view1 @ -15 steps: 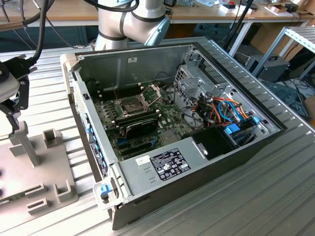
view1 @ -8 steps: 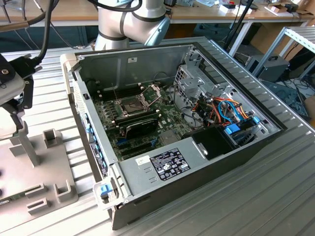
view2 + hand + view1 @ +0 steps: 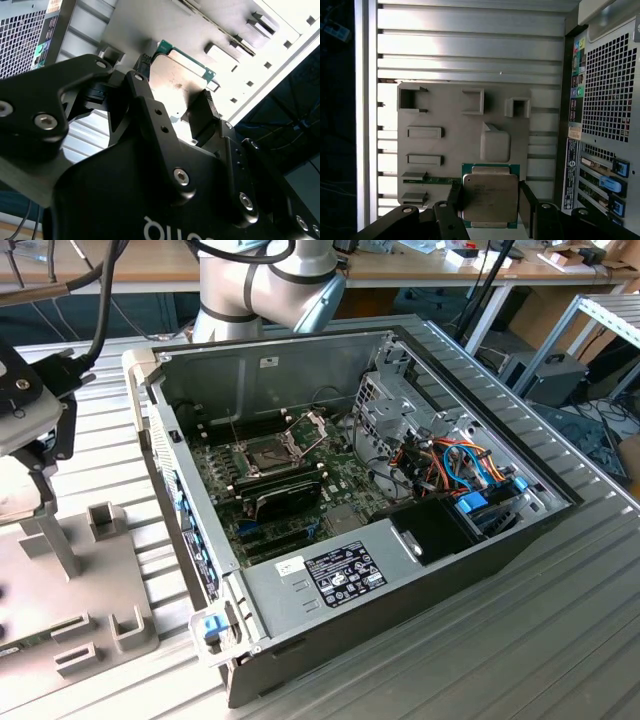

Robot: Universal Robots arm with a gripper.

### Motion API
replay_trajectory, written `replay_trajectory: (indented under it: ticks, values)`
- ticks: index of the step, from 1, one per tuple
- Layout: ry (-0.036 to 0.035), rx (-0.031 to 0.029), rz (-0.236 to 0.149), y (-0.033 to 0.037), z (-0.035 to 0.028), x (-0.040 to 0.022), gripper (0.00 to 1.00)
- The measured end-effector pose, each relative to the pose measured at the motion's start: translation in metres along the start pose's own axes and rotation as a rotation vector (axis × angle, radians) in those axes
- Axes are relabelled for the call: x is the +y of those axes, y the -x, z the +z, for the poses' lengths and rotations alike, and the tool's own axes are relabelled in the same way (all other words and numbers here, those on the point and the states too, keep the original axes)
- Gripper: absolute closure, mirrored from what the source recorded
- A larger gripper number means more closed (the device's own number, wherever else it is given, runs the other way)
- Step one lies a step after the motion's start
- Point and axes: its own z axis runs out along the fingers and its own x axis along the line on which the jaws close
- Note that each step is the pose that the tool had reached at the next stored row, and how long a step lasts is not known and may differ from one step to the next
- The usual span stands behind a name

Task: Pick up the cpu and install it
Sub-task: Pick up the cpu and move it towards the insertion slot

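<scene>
As the pincer [image 3: 490,194] grips, one cpu [image 3: 490,201] hangs.

Arm [image 3: 268,282]: pale grey joints are seen beyond the computer case [image 3: 450,580].
Wrist [image 3: 35,405]: carried past the case's port side, at the exterior view's left.
End effector [image 3: 490,200]: black fingers [image 3: 526,202] are closed on two opposite edges of the cpu [image 3: 489,190].
</scene>
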Motion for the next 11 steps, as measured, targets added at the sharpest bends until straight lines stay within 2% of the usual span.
replay_trajectory:
  ticks: [11]
  values:
    - [0.0000,0.0000,0.000,0.0088,0.0001,-0.0003,0.45]
